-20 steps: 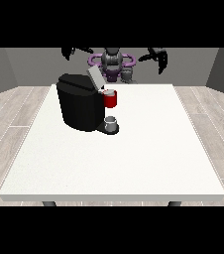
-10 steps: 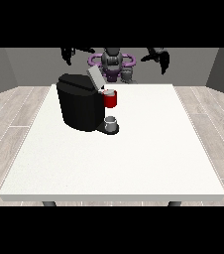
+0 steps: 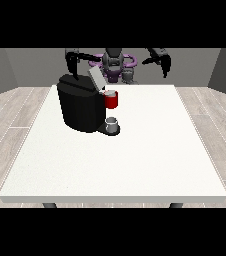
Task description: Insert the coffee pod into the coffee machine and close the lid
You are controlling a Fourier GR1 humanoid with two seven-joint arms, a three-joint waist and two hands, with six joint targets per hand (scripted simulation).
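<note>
I see the coffee machine (image 3: 81,107) on the table (image 3: 135,160), left of centre toward the far edge. My robot (image 3: 115,62) stands behind it.

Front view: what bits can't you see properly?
- Coffee machine: its back is turned from the camera.
- Grey thing at its base: too small to tell if it is the pod.
- Both hands: too small to make out finger positions.

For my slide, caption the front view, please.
Robot moves one hand behind a black coffee machine with its lid open.
</note>
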